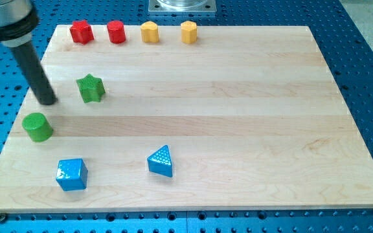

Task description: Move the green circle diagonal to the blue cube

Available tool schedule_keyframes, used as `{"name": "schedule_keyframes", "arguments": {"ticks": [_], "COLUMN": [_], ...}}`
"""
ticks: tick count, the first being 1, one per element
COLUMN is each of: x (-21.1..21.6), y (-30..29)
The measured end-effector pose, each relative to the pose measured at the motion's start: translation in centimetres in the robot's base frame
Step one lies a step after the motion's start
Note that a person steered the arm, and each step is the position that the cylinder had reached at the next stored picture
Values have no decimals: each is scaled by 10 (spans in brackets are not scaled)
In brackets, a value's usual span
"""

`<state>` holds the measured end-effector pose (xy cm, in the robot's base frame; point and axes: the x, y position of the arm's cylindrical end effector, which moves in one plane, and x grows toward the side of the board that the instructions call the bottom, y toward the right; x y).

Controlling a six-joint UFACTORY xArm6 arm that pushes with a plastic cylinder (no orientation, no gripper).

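Camera view: my tip (46, 101), gripperless and holding nothing, stood at 12 o'clock of green circle (37, 127); best nudged gently, staying diagonal to blue cube (71, 174).

green circle (37, 126), blue cube (71, 174) (glossy), pale wooden board (238, 110)

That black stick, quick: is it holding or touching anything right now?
My tip: holds nothing; it cannot grip. It touches no block, sitting just above the green circle, left of the green star.

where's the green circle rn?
Green circle sits near the board's left edge, above the blue cube and below-left of the green star; my tip is just above it.
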<state>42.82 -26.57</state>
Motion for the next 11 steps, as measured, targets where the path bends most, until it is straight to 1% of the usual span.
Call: {"name": "schedule_keyframes", "arguments": {"ticks": [1,2,3,5,6,7,8,9,11], "x": [44,64,61,78,101,108,83,67,45], "y": [-4,30,54,169,130,67,46,36,-19]}}
